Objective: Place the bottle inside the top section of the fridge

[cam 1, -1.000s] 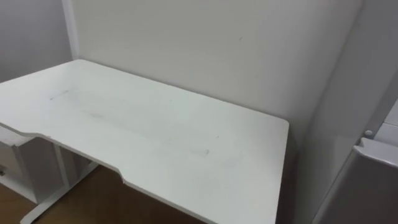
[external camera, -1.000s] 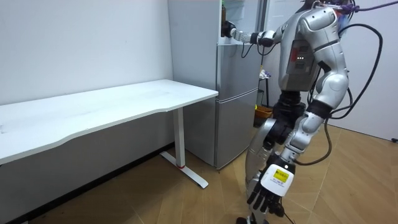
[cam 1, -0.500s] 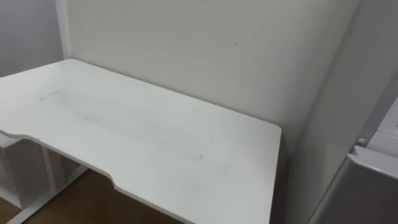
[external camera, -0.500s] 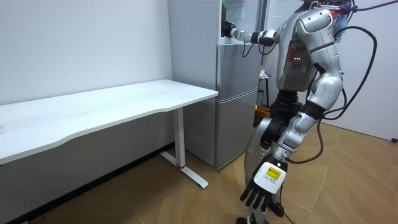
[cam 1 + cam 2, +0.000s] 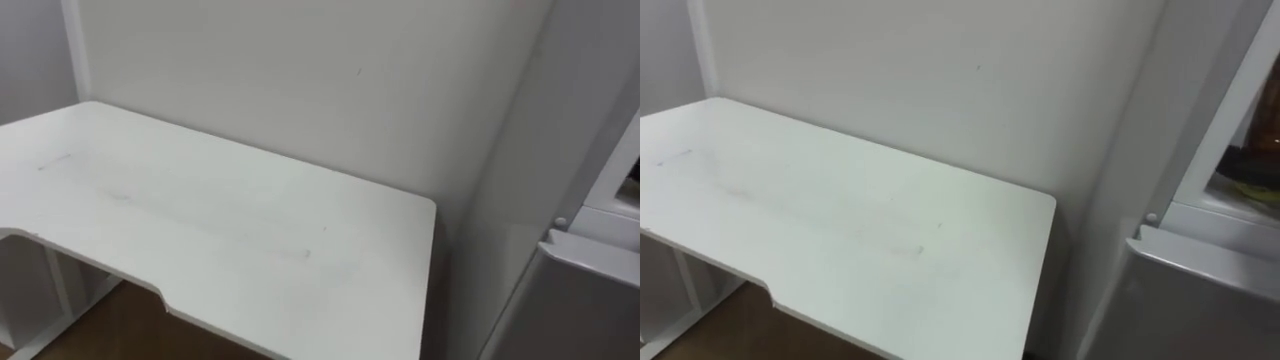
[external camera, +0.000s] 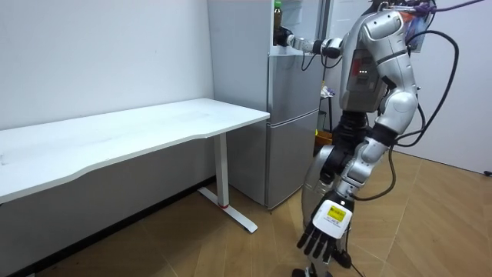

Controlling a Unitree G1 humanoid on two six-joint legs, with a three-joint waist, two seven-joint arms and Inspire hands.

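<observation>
Room view: robot is standing beside the fridge (image 6: 292, 131). Right robot hand (image 6: 285, 37) is reaching out at 12 o'clock, fingers open beside the bottle (image 6: 277, 14), which is standing upright at the open upper compartment. Left robot hand (image 6: 324, 237) is hanging at 5 o'clock, fingers spread, holding nothing. Counter (image 5: 220, 230) is sitting at the fridge's 9 o'clock.

White table (image 5: 200, 220), silver-grey fridge (image 6: 292, 115), pale grey wall (image 5: 300, 80), brown wood-patterned floor (image 6: 430, 231).
</observation>
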